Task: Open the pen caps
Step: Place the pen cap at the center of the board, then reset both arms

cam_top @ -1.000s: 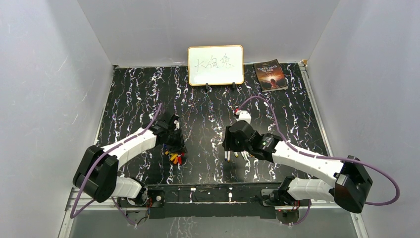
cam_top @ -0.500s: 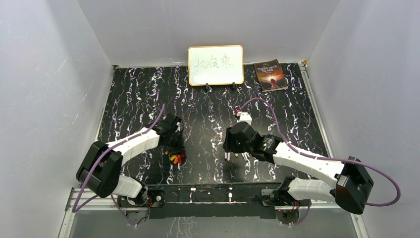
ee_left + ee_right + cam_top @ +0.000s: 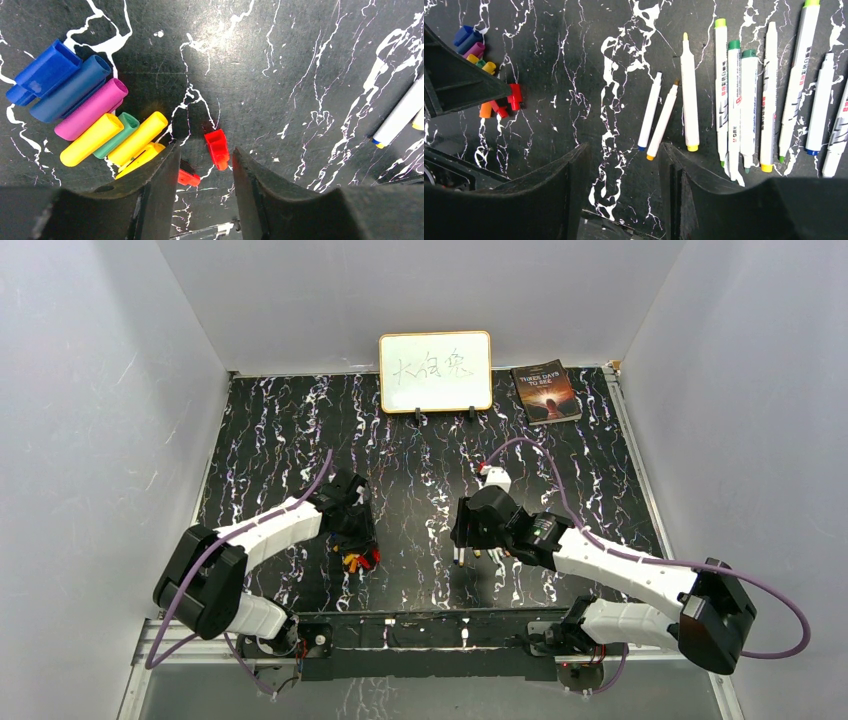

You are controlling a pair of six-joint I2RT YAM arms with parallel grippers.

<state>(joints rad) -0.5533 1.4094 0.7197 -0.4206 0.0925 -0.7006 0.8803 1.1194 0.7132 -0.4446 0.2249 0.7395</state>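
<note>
My left claw (image 3: 205,155) is partly open and holds nothing. A small red plastic cap (image 3: 217,149) lies loose on the black table with white streaks (image 3: 300,75), right between my two finger ends. Near it, on the left of my wrist view, is the pile of stubby plastic caps (image 3: 92,107) in blue, pink, yellow and green. My right claw (image 3: 623,150) is partly open too, and it is empty. It hangs over the table near the slim white marker pens (image 3: 689,92). They lie side by side in a row, well apart from the caps.

I think the caps are very light, hard and smooth, so they can slip or roll away. I would pinch one gently across its middle. The pens look thin and stiff. I would hold a pen round the middle of its white body with one claw. Then I would take the cap end with the other claw and pull straight along the pen. Some pens show green ends, and I cannot tell if those are caps.
</note>
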